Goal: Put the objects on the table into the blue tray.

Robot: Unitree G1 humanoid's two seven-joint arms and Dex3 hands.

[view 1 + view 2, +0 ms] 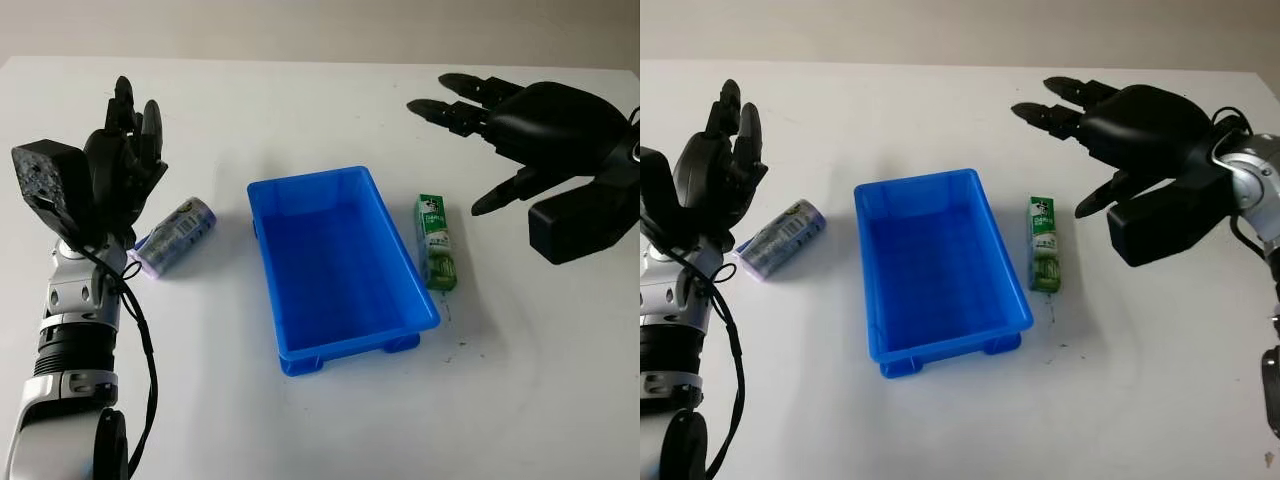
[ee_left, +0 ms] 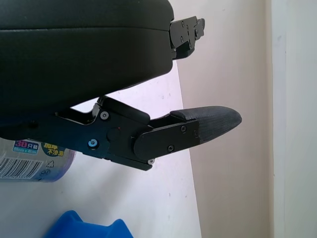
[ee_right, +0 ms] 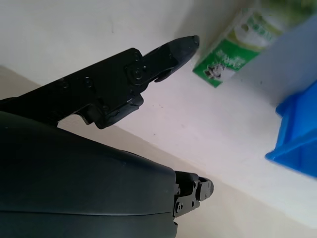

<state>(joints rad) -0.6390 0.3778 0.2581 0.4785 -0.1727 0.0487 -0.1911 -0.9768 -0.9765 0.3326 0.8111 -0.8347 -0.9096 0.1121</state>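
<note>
White tabletop point(image 1: 330, 420): blue plastic tray point(image 1: 335, 265) unfilled; purple cylindrical can point(image 1: 176, 236) left, green carton point(image 1: 436, 241) right, both outstanding; left hand point(image 1: 118, 170), right hand point(image 1: 520, 125) open, holding nothing

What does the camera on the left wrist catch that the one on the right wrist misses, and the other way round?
The left wrist view has the purple can lying on its side beside the open left hand. The right wrist view has the green carton lying just beyond the open right hand, next to the blue tray's long side. Both views share a corner of that tray and the white table under it, and in both the hand holds nothing.
</note>
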